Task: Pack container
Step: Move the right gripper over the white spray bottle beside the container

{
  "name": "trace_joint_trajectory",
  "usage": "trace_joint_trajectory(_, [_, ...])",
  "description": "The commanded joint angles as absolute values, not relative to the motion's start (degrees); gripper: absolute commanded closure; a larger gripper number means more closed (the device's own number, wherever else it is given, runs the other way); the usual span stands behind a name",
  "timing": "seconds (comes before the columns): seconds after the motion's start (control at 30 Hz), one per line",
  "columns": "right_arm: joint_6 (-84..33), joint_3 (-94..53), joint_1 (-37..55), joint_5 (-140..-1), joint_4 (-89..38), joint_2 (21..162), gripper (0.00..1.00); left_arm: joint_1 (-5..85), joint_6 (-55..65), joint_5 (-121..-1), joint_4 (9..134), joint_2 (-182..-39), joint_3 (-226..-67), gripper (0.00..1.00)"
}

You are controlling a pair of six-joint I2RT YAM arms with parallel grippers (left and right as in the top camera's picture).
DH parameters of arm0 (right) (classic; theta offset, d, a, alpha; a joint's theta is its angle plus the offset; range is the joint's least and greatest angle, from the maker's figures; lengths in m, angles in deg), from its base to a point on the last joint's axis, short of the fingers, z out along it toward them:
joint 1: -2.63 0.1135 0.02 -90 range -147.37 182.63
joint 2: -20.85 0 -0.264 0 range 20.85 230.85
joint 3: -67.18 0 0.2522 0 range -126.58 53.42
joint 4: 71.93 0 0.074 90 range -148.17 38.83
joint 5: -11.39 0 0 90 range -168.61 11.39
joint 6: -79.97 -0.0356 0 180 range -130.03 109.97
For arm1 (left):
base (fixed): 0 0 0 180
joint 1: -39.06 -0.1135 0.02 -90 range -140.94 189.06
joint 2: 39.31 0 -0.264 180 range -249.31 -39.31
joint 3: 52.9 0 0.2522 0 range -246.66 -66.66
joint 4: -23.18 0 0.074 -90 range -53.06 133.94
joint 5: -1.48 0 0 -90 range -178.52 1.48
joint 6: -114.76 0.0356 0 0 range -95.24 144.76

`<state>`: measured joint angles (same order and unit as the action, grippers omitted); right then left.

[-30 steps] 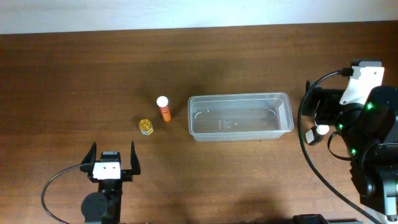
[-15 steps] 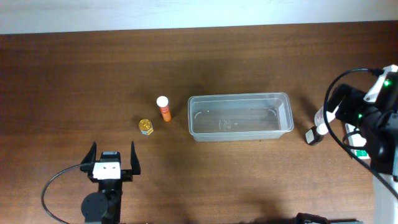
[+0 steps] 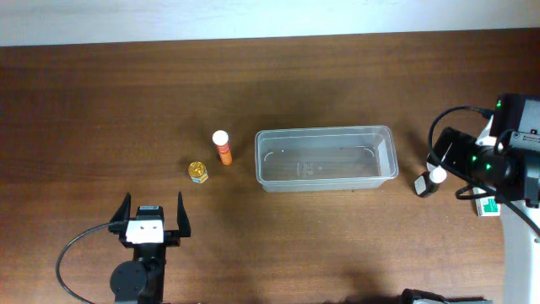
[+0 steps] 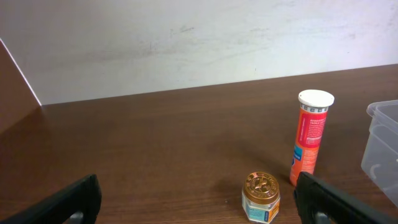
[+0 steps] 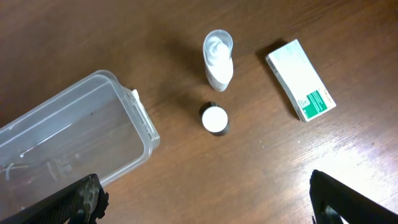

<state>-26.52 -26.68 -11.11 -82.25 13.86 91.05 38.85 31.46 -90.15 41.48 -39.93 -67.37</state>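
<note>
The container (image 3: 326, 132) is a long clear plastic tub lying empty at the table's middle right. It also shows in the right wrist view (image 5: 140, 115) and at the edge of the left wrist view (image 4: 380, 109). An orange tube with a white cap (image 3: 223, 148) (image 4: 310, 140) and a small gold-lidded jar (image 3: 197, 172) (image 4: 261, 198) stand left of it. A white bottle (image 5: 218, 62) and a small dark bottle with a white cap (image 5: 214, 119) (image 3: 422, 184) stand right of it. My left gripper (image 3: 153, 216) (image 4: 196, 211) is open and empty, in front of the jar. My right gripper (image 5: 205, 211) is open and empty above the two bottles.
A small white-and-green box (image 5: 301, 88) (image 3: 487, 205) lies flat on the table to the right of the bottles, under my right arm (image 3: 498, 165). A pale wall runs behind the table's far edge.
My right arm has come down lower and turned its gripper. The left arm and the objects have not moved.
</note>
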Motion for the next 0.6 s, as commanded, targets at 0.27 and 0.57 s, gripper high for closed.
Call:
trace_joint_trajectory(0.27, [-33.8, -27.0, -11.3, -86.8, 20.8, 93.9, 0.02, 38.5, 32.4, -89.5, 41.7, -39.6, -67.2, 0.01])
trace_joint_trajectory(0.57, [-31.3, -27.0, -11.3, -86.6, 24.2, 95.9, 0.01, 38.5, 32.4, -89.5, 41.7, -39.6, -67.2, 0.01])
